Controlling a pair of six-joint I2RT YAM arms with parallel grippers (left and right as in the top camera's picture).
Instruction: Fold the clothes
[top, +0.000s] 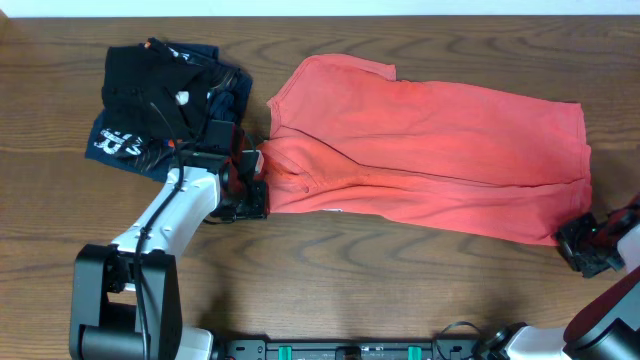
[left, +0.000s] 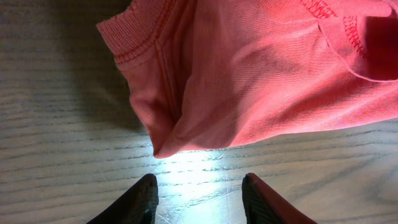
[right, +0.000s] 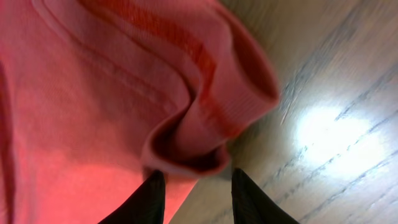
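The clothes, a coral-red T-shirt (top: 430, 150), lie folded lengthwise across the middle of the table, collar end to the left. My left gripper (top: 250, 192) sits at the shirt's left end. In the left wrist view this gripper (left: 199, 182) is open over bare wood, and the shirt's ribbed collar edge (left: 134, 46) and a folded corner (left: 165, 146) lie just beyond its tips. My right gripper (top: 582, 245) is at the shirt's lower right corner. Seen from the right wrist, it (right: 196, 179) is open, with a curled hem corner (right: 205, 155) right at the fingertips and the left finger (right: 149, 196) over cloth.
A folded black garment (top: 150, 75) lies on a folded navy garment with white lettering (top: 120, 145) at the back left, close behind my left arm. The table's front edge runs along the bottom, where the arm bases (top: 130, 310) stand.
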